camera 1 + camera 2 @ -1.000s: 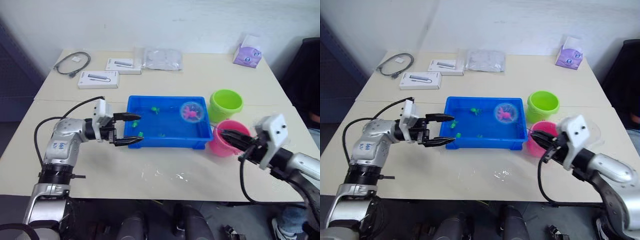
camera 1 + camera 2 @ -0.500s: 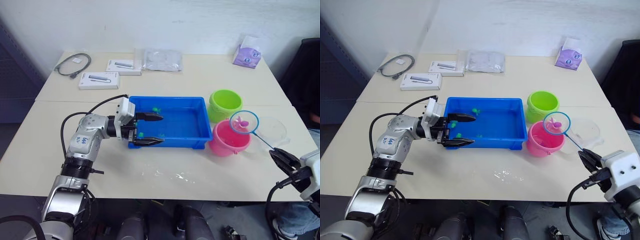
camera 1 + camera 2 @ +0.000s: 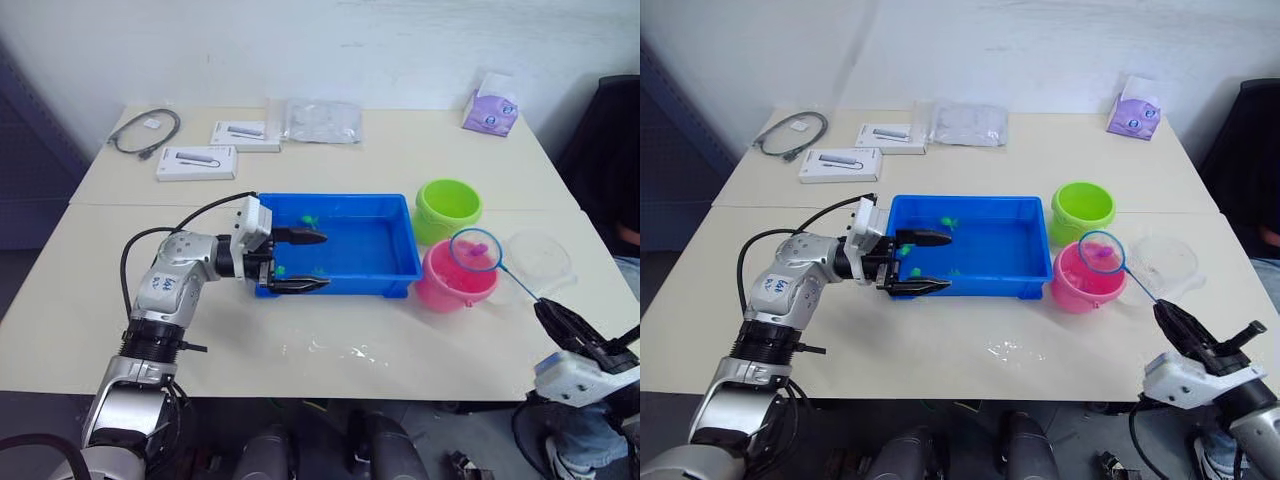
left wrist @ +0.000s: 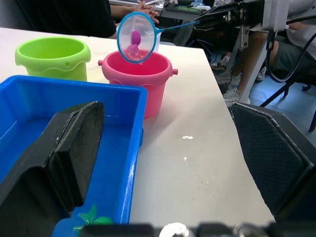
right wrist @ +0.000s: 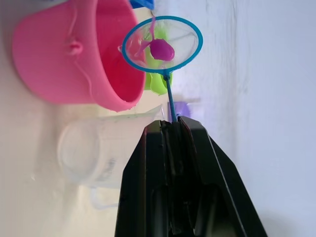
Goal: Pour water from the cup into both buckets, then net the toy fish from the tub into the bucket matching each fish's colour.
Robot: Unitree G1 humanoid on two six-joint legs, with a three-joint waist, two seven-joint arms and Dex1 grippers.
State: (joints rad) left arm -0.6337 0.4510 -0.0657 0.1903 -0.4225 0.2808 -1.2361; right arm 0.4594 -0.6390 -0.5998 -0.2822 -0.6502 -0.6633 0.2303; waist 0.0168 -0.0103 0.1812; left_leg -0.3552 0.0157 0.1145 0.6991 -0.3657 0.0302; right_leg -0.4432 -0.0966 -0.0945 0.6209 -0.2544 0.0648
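The blue tub (image 3: 332, 197) lies mid-table with small green fish (image 3: 311, 220) in it. My left gripper (image 3: 326, 261) is open, held in the air above the tub's left part. The pink bucket (image 3: 452, 285) stands right of the tub, with the green bucket (image 3: 449, 207) behind it. My right gripper (image 3: 548, 312) is shut on the net's thin handle. The net's blue hoop (image 3: 475, 250) hovers over the pink bucket's rim, holding a pink fish (image 5: 161, 49). The clear cup (image 3: 541, 258) sits just right of the pink bucket.
At the table's far edge lie a grey cable (image 3: 146, 129), two white boxes (image 3: 196, 161), a clear plastic bag (image 3: 322, 119) and a purple tissue pack (image 3: 490, 111). Water drops (image 3: 352, 350) spot the table in front of the tub. People sit beyond the table's right end (image 4: 276, 34).
The net rose out of the tub with the pink fish and swung right over the pink bucket. My right gripper drew back toward the table's near right. My left gripper moved right in the air above the tub.
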